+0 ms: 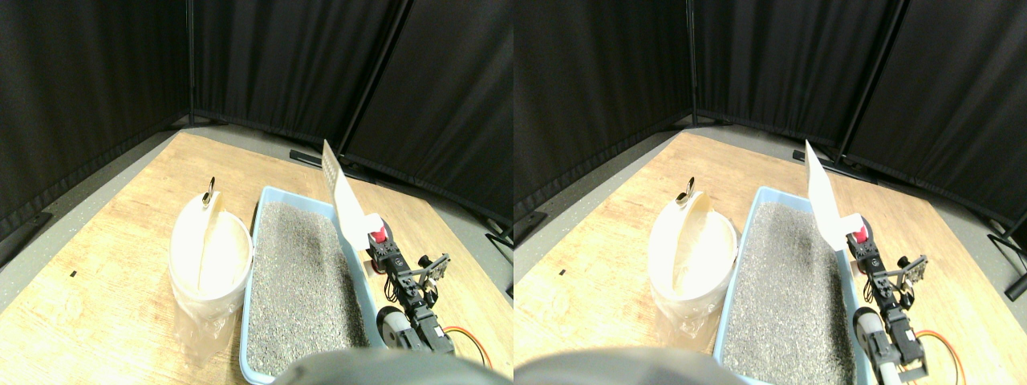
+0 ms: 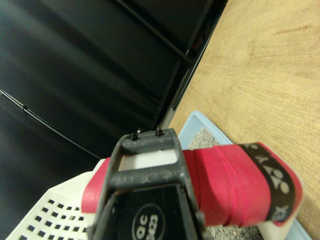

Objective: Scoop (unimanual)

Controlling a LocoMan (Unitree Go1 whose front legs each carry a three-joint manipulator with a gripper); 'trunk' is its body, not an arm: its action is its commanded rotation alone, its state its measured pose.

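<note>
A light blue tray [image 1: 258, 215] filled with grey litter [image 1: 297, 273] lies on the wooden table. My right gripper [image 1: 380, 243] is over the tray's right rim, shut on the red-wrapped handle [image 1: 376, 235] of a white slotted scoop [image 1: 341, 192]. The scoop's blade stands raised and tilted up above the litter, with nothing visible on it. In the wrist view the dark jaw frame of the gripper [image 2: 147, 155] crosses the red handle [image 2: 230, 185]. The slotted blade [image 2: 45, 215] shows beside it, and the tray rim [image 2: 197, 122] and litter [image 2: 205, 139] lie behind.
A white bucket [image 1: 210, 249] with a clear plastic liner stands against the tray's left side, a small metal clip [image 1: 210, 192] on its far rim. Black curtains [image 1: 265, 64] close off the back and sides. An orange cable [image 1: 469, 337] runs by the arm.
</note>
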